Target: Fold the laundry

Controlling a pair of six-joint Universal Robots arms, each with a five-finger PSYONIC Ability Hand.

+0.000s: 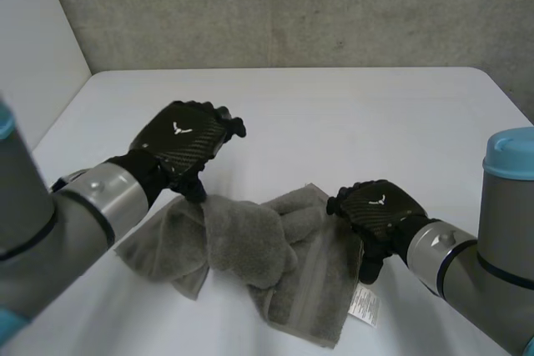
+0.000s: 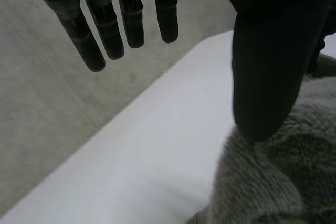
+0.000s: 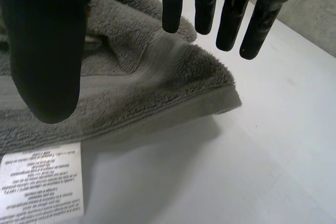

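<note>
Towel: grey towel (image 1: 250, 248), crumpled and partly bunched, lying on the near half of the table between the two hands.
Towel shape: a thick rumpled lump in the middle, a flatter flap spread toward the left arm, and a banded hem on the side toward the right arm.
Label: white care label (image 1: 365, 303) at the hem, lying flat on the table just beside the right hand.
Left hand: left hand (image 1: 179, 139) is raised over the towel's left part. Its fingers (image 2: 131, 19) are straight and spread over bare table. Its thumb points down at the pile, and its tip is in the air above the cloth. It grips nothing.
Right hand: right hand (image 1: 380, 210) is over the towel's right edge, palm down. Its fingers (image 3: 173, 3) are straight and hang above a corner of the cloth, with the thumb well apart from them. It holds nothing.
Table: white table (image 1: 350, 114), with a grey wall (image 1: 292, 6) behind.
</note>
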